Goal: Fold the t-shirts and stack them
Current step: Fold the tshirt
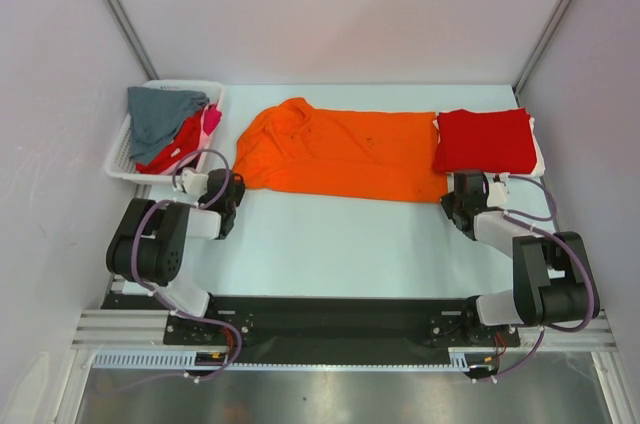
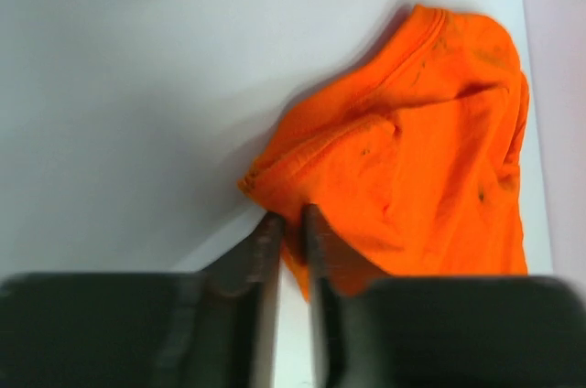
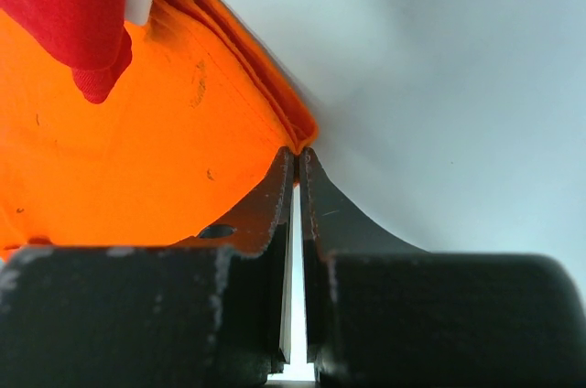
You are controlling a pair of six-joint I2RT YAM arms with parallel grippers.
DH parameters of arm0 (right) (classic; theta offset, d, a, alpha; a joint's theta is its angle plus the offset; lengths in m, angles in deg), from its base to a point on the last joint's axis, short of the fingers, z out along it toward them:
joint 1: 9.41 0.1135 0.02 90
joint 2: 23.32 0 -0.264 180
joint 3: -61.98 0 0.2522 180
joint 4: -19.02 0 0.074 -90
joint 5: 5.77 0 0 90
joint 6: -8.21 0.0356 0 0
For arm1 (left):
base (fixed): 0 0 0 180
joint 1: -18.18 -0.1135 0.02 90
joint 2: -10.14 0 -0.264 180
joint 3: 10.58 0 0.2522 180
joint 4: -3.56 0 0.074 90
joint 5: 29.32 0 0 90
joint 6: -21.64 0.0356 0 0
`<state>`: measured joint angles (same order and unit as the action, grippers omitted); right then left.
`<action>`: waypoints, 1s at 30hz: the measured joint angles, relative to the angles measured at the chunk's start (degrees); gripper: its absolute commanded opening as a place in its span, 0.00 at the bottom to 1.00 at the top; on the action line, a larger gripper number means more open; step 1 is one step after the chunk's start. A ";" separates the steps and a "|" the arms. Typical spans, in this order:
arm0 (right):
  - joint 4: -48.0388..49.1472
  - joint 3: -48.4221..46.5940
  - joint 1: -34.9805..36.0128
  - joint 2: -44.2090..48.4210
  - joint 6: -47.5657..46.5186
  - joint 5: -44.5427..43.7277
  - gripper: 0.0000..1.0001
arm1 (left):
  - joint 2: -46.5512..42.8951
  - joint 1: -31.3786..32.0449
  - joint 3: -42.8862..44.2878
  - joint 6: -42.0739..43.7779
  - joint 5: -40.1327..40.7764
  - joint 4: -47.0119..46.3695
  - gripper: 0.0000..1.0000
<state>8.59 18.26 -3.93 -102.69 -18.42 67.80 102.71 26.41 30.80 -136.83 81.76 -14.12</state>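
Note:
A bright orange t-shirt (image 1: 340, 149) lies spread lengthwise across the middle of the table. My left gripper (image 1: 234, 187) sits at its near left corner; in the left wrist view the gripper (image 2: 291, 219) is closing on a bunched edge of the orange cloth (image 2: 430, 159). At the near right corner, my right gripper (image 1: 452, 191) is shut, and its tips (image 3: 298, 155) clamp the folded hem of the orange cloth (image 3: 119, 159). A folded red t-shirt (image 1: 485, 139) rests at the right end, overlapping the orange one (image 3: 64, 4).
A white mesh basket (image 1: 118, 159) stands at the back left, holding a grey t-shirt (image 1: 160, 114), a red one (image 1: 180, 139) and a pink one (image 1: 211, 122). A white sheet (image 1: 540, 154) shows under the red folded shirt. Walls close in on both sides.

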 measured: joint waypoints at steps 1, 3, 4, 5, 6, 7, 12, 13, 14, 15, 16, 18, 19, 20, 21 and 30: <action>0.02 0.07 0.00 0.13 0.00 0.00 0.00 | 0.48 -0.11 0.00 -0.09 0.28 -0.66 0.06; 0.02 0.15 0.00 0.44 0.02 -0.02 0.00 | 0.94 -0.44 -0.02 0.61 1.36 -1.62 0.03; 0.02 0.22 0.02 0.61 0.02 -0.02 0.00 | 0.83 -0.55 0.00 1.03 1.86 -1.77 0.01; 0.02 0.28 0.02 0.79 0.02 -0.02 0.00 | 0.59 -0.57 0.00 1.22 2.64 -1.79 0.00; 0.02 0.35 0.02 0.98 0.04 -0.02 0.00 | 0.28 -0.59 0.00 1.53 3.02 -1.66 0.00; 0.02 0.39 0.04 1.16 0.04 -0.04 0.00 | 0.04 -0.59 0.02 1.81 3.28 -1.64 0.01; -0.02 0.55 0.42 1.97 0.07 -0.26 0.00 | -2.29 -0.59 -0.02 2.08 4.66 0.31 0.15; -0.02 0.59 0.44 2.10 0.11 -0.28 0.00 | -3.15 -0.59 -0.07 2.08 5.11 0.92 0.23; -0.04 0.66 0.44 2.21 0.11 -0.33 0.00 | -4.07 -0.59 -0.07 2.14 5.97 1.73 0.28; -0.04 0.68 0.42 2.29 0.15 -0.48 0.00 | -5.05 -0.63 -0.07 2.01 6.97 2.67 0.30; -0.04 0.70 0.44 2.36 0.22 -0.57 0.00 | -6.08 -0.66 -0.07 1.88 7.89 3.87 0.39; -0.04 0.72 0.44 2.45 0.24 -0.72 0.00 | -7.89 -0.72 -0.20 1.79 9.20 5.66 0.50; -0.04 0.72 0.44 2.47 0.26 -0.72 0.00 | -8.66 -0.74 -0.31 1.60 9.60 6.38 0.58; -0.04 0.72 0.44 2.47 0.26 -0.72 0.00 | -9.20 -0.74 -0.31 1.42 9.86 7.08 0.60; -0.04 0.74 0.46 2.47 0.26 -0.72 0.00 | -9.57 -0.79 -0.31 1.29 9.81 7.65 0.61; -0.04 0.74 0.46 2.47 0.24 -0.72 0.00 | -6.67 -0.81 -0.35 1.03 1.11 5.44 0.58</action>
<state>8.54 19.00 -3.47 -100.22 -18.18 67.08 96.05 25.60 30.45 -135.80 82.88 -8.68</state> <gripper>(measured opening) 0.039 0.597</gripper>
